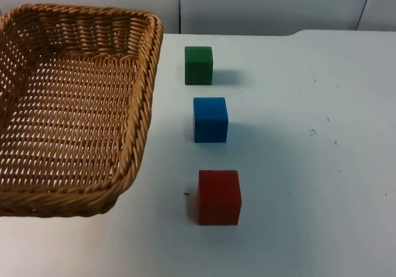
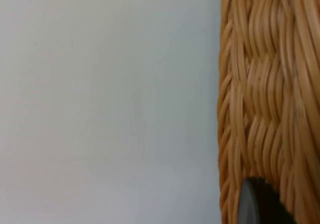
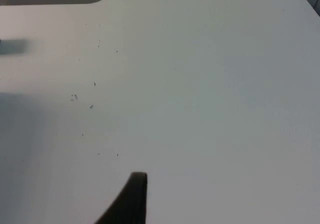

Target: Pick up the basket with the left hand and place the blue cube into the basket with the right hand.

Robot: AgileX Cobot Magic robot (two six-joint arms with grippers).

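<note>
The white table (image 1: 309, 166) runs back to the grey wall (image 1: 260, 5). Small dark specks dot its right part.

The wicker basket (image 1: 141, 128) sits over the left side of the table in the top view. It is empty, it tilts a little, and its left part is cut off by the picture's edge. It looks raised off the table. In the left wrist view its woven wall (image 2: 270, 84) stands upright beside bare table (image 2: 100, 109).

Three cubes lie in a row just right of the basket, all apart from it and from each other. The red cube (image 1: 219, 196) is nearest the camera. The blue cube (image 1: 210, 120) rests on the table in the middle of the row, near the basket's right wall. The green cube (image 1: 198, 65) is farthest back, close to the table's far edge.

The left gripper (image 2: 260, 204) grips the basket, with a black tip pressed against the wicker wall. The right gripper (image 3: 131, 201) hangs over the bare table (image 3: 200, 84), well apart from the cubes, holding nothing that can be seen. Whether it is wide or narrow cannot be told.
</note>
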